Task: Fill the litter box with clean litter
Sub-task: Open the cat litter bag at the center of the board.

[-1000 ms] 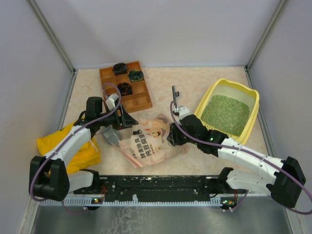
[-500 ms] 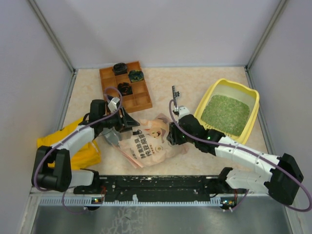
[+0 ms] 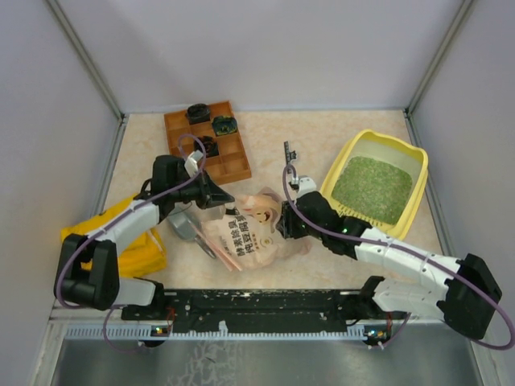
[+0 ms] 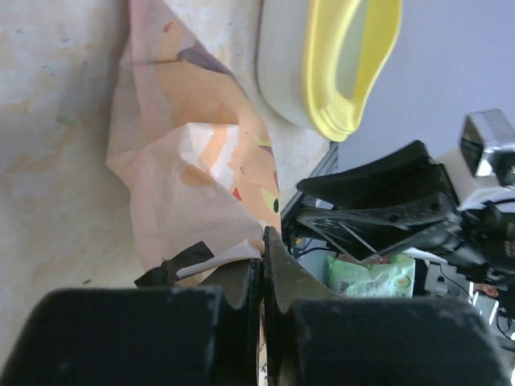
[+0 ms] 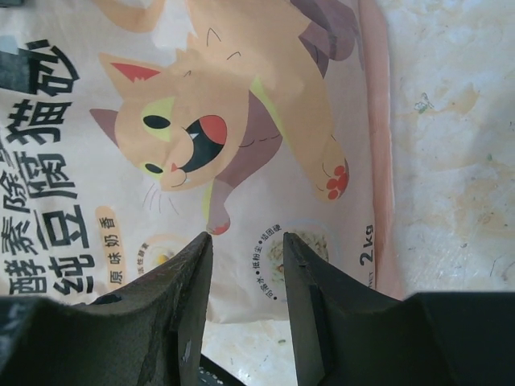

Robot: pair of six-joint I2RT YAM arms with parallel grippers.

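The yellow litter box (image 3: 331,175) stands at the right, with a bed of green clean litter (image 3: 372,189) inside. A pink printed pouch (image 3: 249,233) with a cartoon cat lies crumpled in the middle of the table. My left gripper (image 3: 228,199) is shut on the pouch's upper left edge. The left wrist view shows the pouch (image 4: 185,177) pinched at the jaw tips of that gripper (image 4: 263,241), and the litter box rim (image 4: 322,88) beyond. My right gripper (image 3: 283,227) hovers open over the pouch's right end. In the right wrist view the gripper (image 5: 245,241) has only the pouch print (image 5: 201,121) below.
A brown wooden compartment tray (image 3: 229,165) with dark items sits at the back left. A grey scoop (image 3: 183,225) lies left of the pouch, near a yellow cloth bag (image 3: 133,249). A thin black tool (image 3: 287,153) lies behind the right gripper.
My left gripper moved right onto the pouch's edge and shut on it. The pouch's left end rose and bunched. The right arm barely moved.
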